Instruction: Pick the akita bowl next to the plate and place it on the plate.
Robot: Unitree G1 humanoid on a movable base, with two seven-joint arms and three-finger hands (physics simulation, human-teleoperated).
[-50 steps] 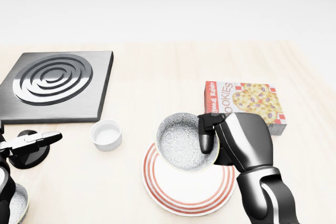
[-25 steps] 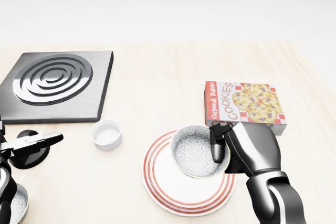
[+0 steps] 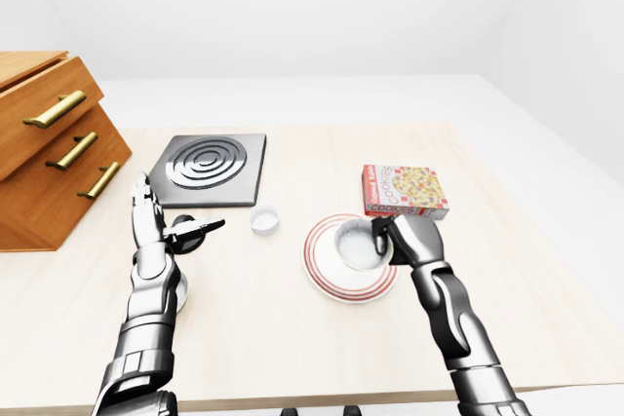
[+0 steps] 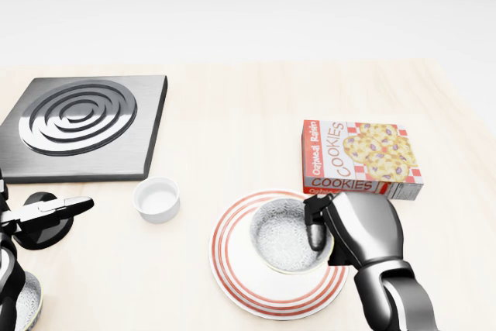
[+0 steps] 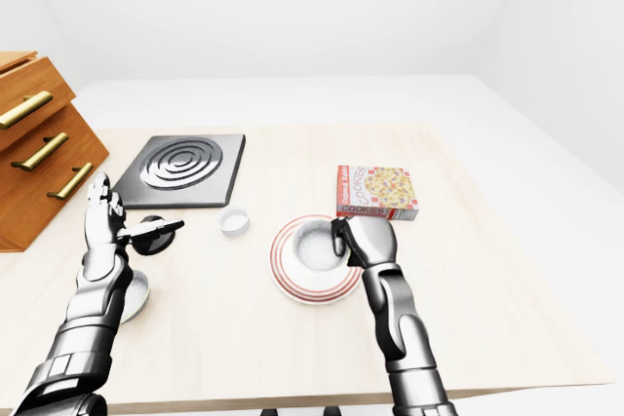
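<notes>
Left hand [image 3: 146, 224] idle, fingers apart, empty. Akita bowl [image 4: 285, 239] held above plate [image 4: 232, 265], off-centre toward 1 o'clock; right hand [image 4: 358, 230] clamped on rim at 3 o'clock. Risk: thumb snags rim on release, tipping bowl.

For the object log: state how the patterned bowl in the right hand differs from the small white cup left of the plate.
The akita bowl is larger and speckled grey inside; the small white cup is plain. The bowl is over the red-ringed plate, its rim gripped by the right hand; the cup stands free on the table. Both are round, upright, empty.
</notes>
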